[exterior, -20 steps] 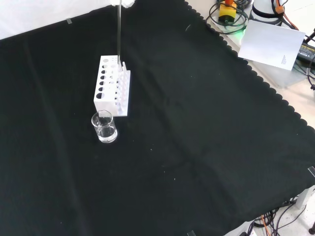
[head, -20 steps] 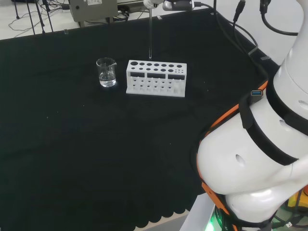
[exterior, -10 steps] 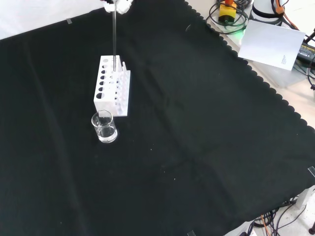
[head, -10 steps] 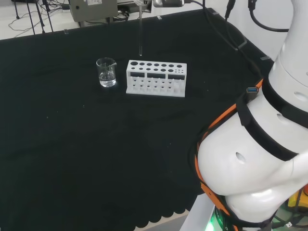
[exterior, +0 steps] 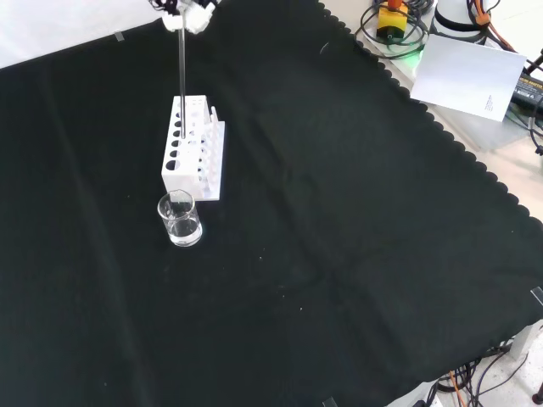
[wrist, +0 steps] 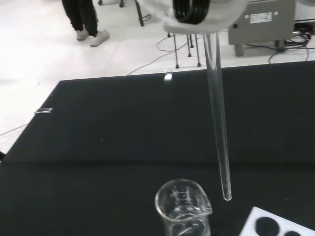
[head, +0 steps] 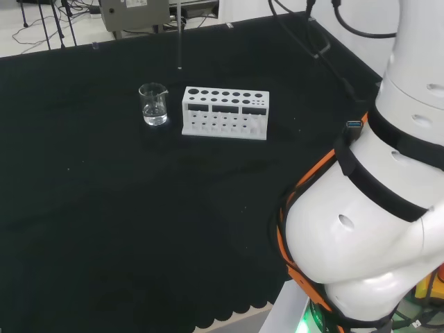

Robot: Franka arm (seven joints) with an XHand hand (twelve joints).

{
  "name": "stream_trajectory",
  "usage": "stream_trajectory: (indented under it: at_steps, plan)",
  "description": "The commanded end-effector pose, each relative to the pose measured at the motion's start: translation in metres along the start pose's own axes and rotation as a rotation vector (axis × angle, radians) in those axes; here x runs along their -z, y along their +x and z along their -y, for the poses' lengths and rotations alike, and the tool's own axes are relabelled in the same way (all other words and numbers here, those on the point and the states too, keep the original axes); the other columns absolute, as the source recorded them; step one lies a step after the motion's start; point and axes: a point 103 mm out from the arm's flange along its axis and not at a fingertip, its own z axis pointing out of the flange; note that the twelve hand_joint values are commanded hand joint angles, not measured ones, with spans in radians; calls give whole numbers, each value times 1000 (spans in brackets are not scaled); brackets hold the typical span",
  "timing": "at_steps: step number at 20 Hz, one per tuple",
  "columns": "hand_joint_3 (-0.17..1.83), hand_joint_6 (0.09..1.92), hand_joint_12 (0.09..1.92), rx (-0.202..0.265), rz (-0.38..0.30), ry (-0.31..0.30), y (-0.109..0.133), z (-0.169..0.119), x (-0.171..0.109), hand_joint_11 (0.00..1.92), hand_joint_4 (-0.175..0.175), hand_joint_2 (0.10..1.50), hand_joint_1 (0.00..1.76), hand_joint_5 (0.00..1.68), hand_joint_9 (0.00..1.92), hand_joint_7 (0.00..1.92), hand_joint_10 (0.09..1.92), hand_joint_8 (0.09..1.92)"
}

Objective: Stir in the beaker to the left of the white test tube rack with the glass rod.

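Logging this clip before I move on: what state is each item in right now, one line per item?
Beaker: upright on the cloth, a little clear liquid at the bottom.
Glass rod: hanging upright from the hand, tip in the air, not in the beaker.
White test tube rack: standing, its holes empty.
Hand: shut on the top of the rod.

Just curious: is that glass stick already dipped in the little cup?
Not yet. The glass rod hangs upright, its tip in the air beside the beaker.
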Motion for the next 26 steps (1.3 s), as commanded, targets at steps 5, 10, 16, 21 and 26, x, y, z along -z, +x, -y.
stream_trajectory:
  at_steps: [5,10,16,21,26]
  plan:
    - [131,161,804,97,-17,33,25,-31,-21,1183,-175,967,1305,1282,1743,1179,530,1004]
    - [127,156,803,111,-25,48,27,-42,-31,1181,-175,969,1305,1284,1744,1178,531,1005]
    - [122,151,801,100,-40,55,22,-54,-46,1178,-175,972,1305,1286,1744,1178,532,1005]
    - [119,147,801,109,-33,63,20,-66,-59,1177,-175,974,1305,1288,1745,1177,534,1006]
    - [115,143,801,131,-15,76,19,-81,-74,1176,-175,976,1305,1289,1745,1176,537,1008]
